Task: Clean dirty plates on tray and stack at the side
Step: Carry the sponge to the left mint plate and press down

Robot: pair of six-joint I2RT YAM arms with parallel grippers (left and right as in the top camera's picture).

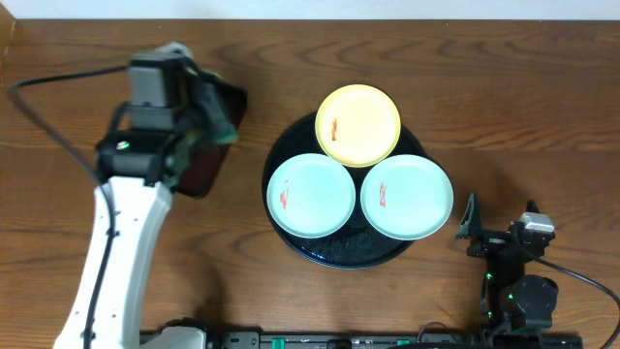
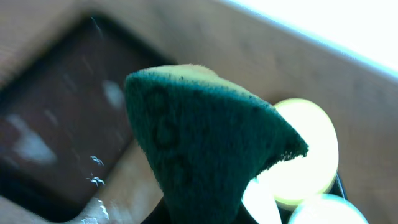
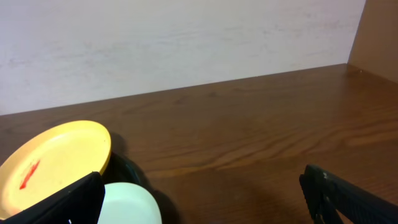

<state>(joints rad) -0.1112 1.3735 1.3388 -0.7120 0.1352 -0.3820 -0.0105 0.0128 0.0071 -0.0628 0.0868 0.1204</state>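
Overhead view: saw left gripper (image 1: pixel 217 114) clamped on green sponge (image 1: pixel 229 130) upper left, right gripper (image 1: pixel 499 221) jaws wide apart lower right, smeared plates (image 1: pixel 358 124) crowded on tray (image 1: pixel 339 254) at centre, probably risked knocking neighbours askew with one careless scrub.

Surface: dark brown wood-grain table (image 1: pixel 484 78). Directly on it: large round glossy black tray (image 1: pixel 339 254), centre; smaller rectangular dark tray (image 1: pixel 201 173) well left, apart, partly hidden.
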